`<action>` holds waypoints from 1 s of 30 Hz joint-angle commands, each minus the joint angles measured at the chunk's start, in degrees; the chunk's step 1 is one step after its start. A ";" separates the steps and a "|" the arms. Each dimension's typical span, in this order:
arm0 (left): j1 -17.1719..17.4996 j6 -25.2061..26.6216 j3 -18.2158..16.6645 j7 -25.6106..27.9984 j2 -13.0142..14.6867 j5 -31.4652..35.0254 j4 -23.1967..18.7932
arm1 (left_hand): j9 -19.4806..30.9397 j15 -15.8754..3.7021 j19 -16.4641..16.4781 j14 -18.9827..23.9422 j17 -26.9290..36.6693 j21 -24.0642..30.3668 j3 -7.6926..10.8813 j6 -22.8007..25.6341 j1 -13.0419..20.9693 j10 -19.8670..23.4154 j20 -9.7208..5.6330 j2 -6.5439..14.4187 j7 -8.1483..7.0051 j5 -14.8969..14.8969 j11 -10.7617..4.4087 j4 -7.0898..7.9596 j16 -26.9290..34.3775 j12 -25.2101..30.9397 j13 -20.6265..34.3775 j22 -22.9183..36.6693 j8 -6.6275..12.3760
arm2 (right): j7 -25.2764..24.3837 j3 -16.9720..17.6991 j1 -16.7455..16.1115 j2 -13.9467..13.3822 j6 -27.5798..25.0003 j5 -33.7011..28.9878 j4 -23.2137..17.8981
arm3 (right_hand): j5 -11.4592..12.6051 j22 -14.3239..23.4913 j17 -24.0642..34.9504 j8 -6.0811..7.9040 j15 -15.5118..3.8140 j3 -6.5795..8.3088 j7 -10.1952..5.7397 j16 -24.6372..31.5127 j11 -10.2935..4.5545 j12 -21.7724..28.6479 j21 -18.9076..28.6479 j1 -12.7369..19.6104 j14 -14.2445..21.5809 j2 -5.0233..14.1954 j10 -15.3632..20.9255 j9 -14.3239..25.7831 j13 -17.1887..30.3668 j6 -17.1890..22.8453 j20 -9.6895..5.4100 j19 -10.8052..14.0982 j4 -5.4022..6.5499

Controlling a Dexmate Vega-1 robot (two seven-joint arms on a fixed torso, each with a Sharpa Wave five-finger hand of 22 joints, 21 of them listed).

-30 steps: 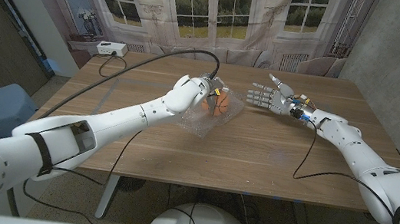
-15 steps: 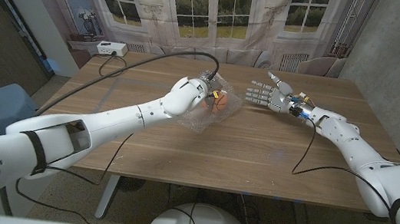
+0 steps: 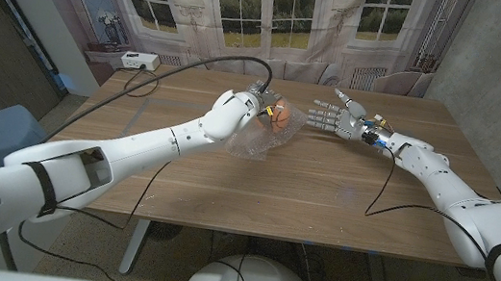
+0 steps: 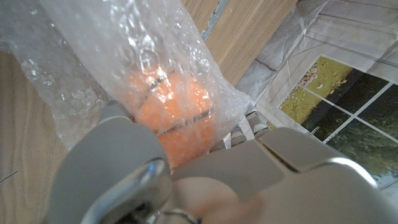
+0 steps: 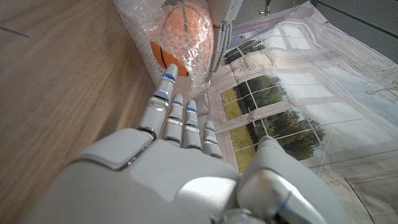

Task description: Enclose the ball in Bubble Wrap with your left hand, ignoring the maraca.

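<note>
Compared with a second earlier, the left hand (image 3: 247, 107) had pulled the Bubble Wrap (image 3: 265, 141) further up and over the ball (image 3: 280, 117), and the right hand (image 3: 338, 121) had stayed about where it was. So this looked like the middle of the wrapping step: the sheet was draped over the orange ball, with a loose flap trailing on the wooden table (image 3: 341, 191) toward the robot. The left hand was on top of the bundle, fingers open at the plastic, with the ball right under and just beyond them; the left wrist view showed the ball (image 4: 177, 115) pressed against the film right in front of the hand. The right hand held nothing, fingers straight and apart, tips just beside the wrapped ball (image 5: 181, 34); I couldn't tell if they actually touched it. My guess was the next move needed the left hand to tuck that loose flap under or around so no orange was left uncovered. Didn't spot the maraca.
</note>
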 commanded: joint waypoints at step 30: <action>-8.82 -3.08 4.57 -23.35 -2.29 3.05 2.95 | 1.63 0.73 -8.93 -2.97 -2.29 -11.78 -1.34 14.80 -1.56 -0.77 0.56 -4.82 10.55 1.32 1.98 -5.55 0.80 2.51 -3.81 0.64 3.22 | -1.67 2.61 -1.39 1.31 1.02 2.31 -0.97 | 0.24 0.23 0.26 0.27 -0.75 0.18 -0.77 1.19 0.22 0.48 1.03 -0.68 2.19 -0.35 -0.01 0.14 0.13 0.37 -0.43 1.71 0.70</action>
